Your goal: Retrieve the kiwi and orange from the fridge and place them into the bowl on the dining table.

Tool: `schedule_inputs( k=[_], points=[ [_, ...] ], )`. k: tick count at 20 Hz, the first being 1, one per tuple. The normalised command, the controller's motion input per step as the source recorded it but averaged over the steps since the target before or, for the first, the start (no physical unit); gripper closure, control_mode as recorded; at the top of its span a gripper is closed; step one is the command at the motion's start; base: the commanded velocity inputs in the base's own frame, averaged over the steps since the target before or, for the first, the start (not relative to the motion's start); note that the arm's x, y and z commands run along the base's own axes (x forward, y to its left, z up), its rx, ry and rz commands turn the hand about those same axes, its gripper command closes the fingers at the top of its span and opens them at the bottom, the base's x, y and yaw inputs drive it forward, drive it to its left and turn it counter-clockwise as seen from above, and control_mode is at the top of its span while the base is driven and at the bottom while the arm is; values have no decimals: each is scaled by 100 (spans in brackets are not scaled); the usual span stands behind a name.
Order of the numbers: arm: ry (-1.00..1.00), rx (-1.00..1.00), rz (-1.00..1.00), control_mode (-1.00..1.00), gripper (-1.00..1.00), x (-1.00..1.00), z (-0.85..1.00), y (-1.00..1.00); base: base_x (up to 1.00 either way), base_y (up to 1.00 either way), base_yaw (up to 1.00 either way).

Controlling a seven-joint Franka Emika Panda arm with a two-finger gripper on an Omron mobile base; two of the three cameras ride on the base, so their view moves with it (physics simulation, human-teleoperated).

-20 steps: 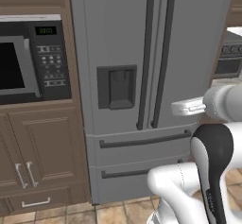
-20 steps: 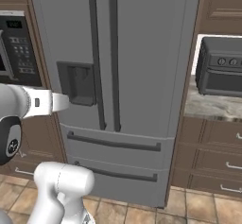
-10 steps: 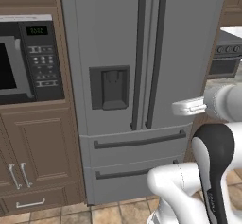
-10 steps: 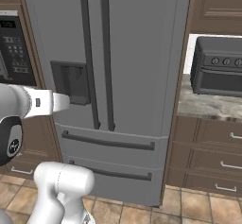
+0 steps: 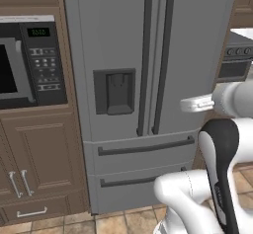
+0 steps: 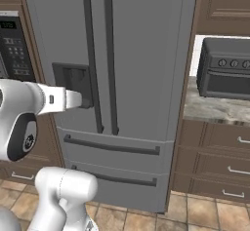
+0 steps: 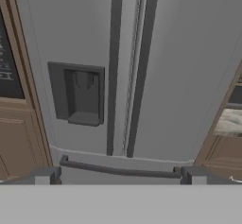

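Grey fridge [image 5: 148, 80] fills the frame's centre, both doors closed; the claw [image 7: 118, 175] at the bottom edge is spread and empty. Nothing is fetched: opening, both fruits and bowl remain.

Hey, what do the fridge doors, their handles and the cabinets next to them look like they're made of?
Fridge: matte grey, probably brushed or painted metal; even tone, no glare. Handles: darker smooth bars, likely metal or plastic. Cabinets: brown wood look with raised panels, satin finish; being rendered, the grain is hard to confirm.
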Motion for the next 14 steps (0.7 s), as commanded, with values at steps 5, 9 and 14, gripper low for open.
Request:
schedule_inputs(
  k=[5, 9, 14],
  points=[
    [-8, 4, 0, -100, -100, 45, 0, -61, 0, 0, 0],
    [-12, 4, 0, -100, -100, 54, 0, -58, 0, 0, 0],
    [-7, 4, 0, -100, -100, 44, 0, -35, 0, 0, 0]
  ],
)
